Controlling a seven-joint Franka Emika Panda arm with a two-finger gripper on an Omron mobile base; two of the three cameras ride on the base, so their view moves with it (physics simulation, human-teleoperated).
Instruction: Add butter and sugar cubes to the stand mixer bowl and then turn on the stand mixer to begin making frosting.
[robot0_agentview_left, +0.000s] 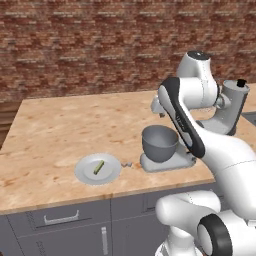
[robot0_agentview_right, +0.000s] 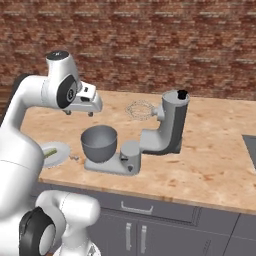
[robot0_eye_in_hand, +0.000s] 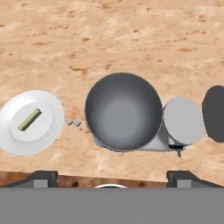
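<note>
The butter (robot0_agentview_left: 99, 167) is a small olive-yellow stick lying on a pale plate (robot0_agentview_left: 85, 172) near the counter's front edge. Two tiny sugar cubes (robot0_agentview_left: 128, 164) rest on the counter between the plate and the stand mixer bowl (robot0_agentview_left: 160, 142), which sits on the stand mixer (robot0_agentview_right: 167, 127) base. The mixer's head is tilted up, its whisk (robot0_agentview_right: 140, 109) clear of the bowl. My gripper (robot0_agentview_right: 78, 113) hovers open above the bowl, holding nothing. Looking down from the hand, I see the bowl (robot0_eye_in_hand: 123, 111), the butter (robot0_eye_in_hand: 29, 119) and the sugar cubes (robot0_eye_in_hand: 73, 122), with my gripper (robot0_eye_in_hand: 113, 177) spread wide.
The wooden counter (robot0_agentview_left: 65, 125) runs back to a brick wall. A sink edge (robot0_agentview_right: 250, 145) shows at the far right. Grey cabinet drawers (robot0_agentview_left: 60, 218) sit below the counter front. A black knob (robot0_agentview_right: 182, 93) tops the mixer.
</note>
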